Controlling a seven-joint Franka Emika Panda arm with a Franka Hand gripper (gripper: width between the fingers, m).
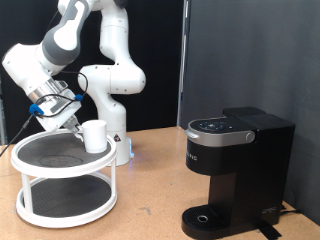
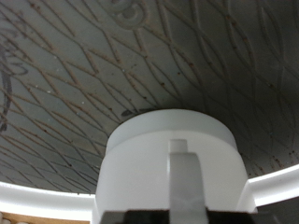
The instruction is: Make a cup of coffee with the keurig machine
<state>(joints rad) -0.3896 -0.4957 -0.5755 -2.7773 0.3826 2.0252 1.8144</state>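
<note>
Keurig [image 1: 235, 170] on the table at the exterior view's right, lid down, drip tray bare, nothing under the spout.

White two-tier stand [image 1: 62, 205] at the exterior view's left, dark mesh mat on the upper tier.

Arm bent over the stand; gripper [image 1: 68, 112] low above the upper tier, just beside the cup [image 1: 95, 135] on its left in that view.

Cup upright near the tier's right-hand edge, well apart from the machine. The wrist view shows it close and centred [image 2: 173, 168], handle facing the camera, mat behind.

Fingertips not clearly visible in either view; they are closed almost together, at the cup.

Risks, as judged: cup sits close to the rim, so a sideways nudge could push it off. A shallow pinch on glazed ceramic could slip.
</note>
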